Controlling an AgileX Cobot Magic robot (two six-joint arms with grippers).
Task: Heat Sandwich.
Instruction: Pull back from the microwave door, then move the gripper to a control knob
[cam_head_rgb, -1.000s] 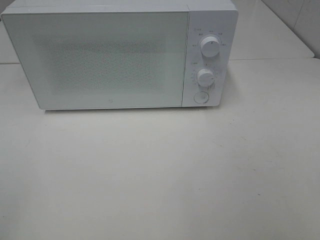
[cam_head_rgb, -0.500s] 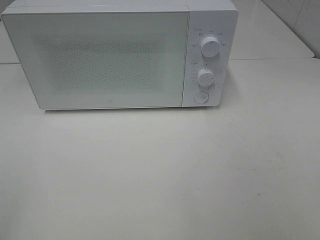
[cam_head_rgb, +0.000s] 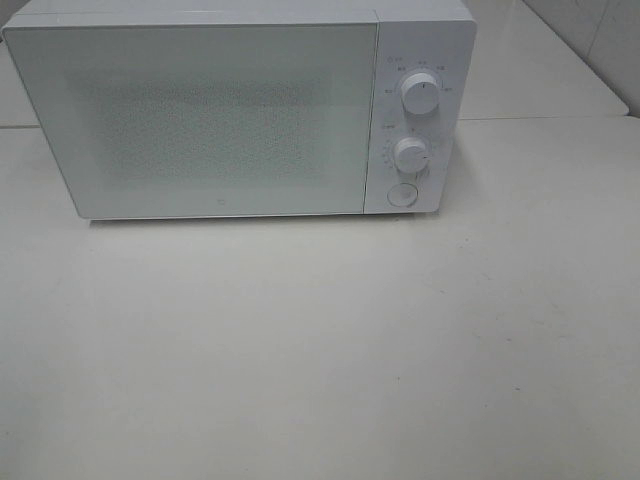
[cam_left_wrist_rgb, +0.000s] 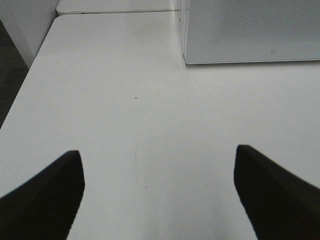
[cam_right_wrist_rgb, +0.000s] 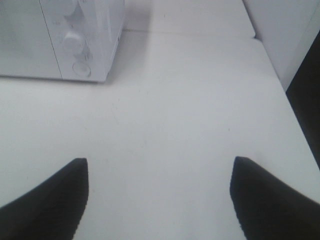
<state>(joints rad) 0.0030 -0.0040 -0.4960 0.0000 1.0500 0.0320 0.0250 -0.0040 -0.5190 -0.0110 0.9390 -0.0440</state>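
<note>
Seemingly nothing has shifted. Boxy white microwave (cam_head_rgb: 240, 110) sits on the smooth table (cam_head_rgb: 320, 350); left pincer (cam_left_wrist_rgb: 157, 150) and right pincer (cam_right_wrist_rgb: 160, 159) gape, empty

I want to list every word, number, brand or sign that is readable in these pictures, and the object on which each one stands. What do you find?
No text can be read with certainty.
Small grey markings around the upper white round knob and the lower white round knob of the white box-shaped microwave: too small and blurred.
A tiny mark low on the microwave's front: perhaps a logo, not readable.
</note>
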